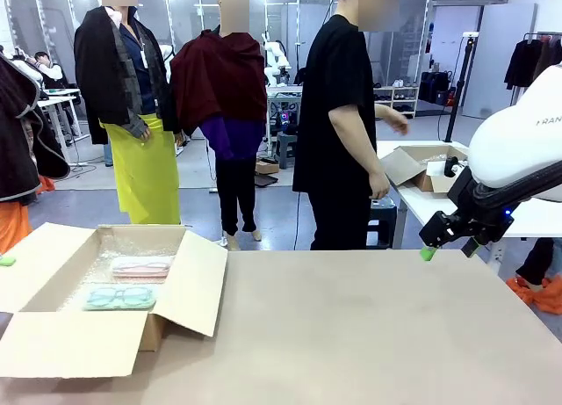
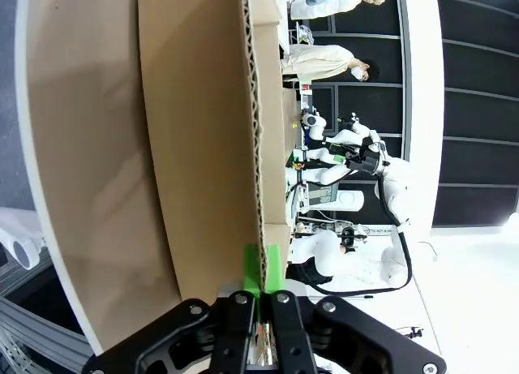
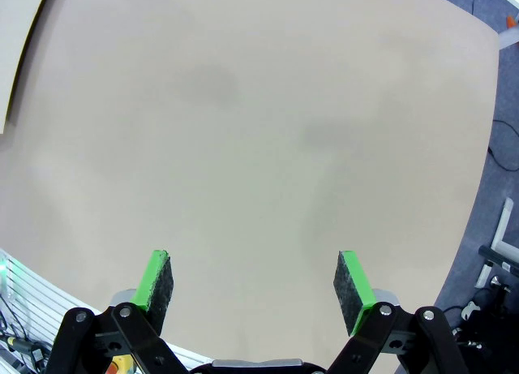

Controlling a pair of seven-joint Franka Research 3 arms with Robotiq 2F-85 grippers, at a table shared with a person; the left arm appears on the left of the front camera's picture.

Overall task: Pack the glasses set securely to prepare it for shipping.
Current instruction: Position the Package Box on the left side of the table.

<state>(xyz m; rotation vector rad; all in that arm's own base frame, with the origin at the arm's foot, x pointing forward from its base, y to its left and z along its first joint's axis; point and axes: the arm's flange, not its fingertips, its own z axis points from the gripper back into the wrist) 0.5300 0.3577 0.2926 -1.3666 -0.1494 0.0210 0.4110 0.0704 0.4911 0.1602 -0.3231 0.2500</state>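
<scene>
Glasses set [image 1: 130, 282] sits inside the open cardboard box [image 1: 53, 335] on bubble wrap (pink case behind mint). Left gripper [image 2: 261, 264] is pinched shut on a flap's edge, probably for folding; right gripper [image 3: 255, 283] hangs spread, spare.

So the open cardboard box [image 1: 105, 286] sits on the bench's [image 1: 369, 335] left side, two glasses cases inside: one case [image 1: 141, 266] toward the far wall, the other case [image 1: 120, 297] right in front of it. Right end effector [image 1: 428, 252] hangs over the bench's far right edge.
</scene>
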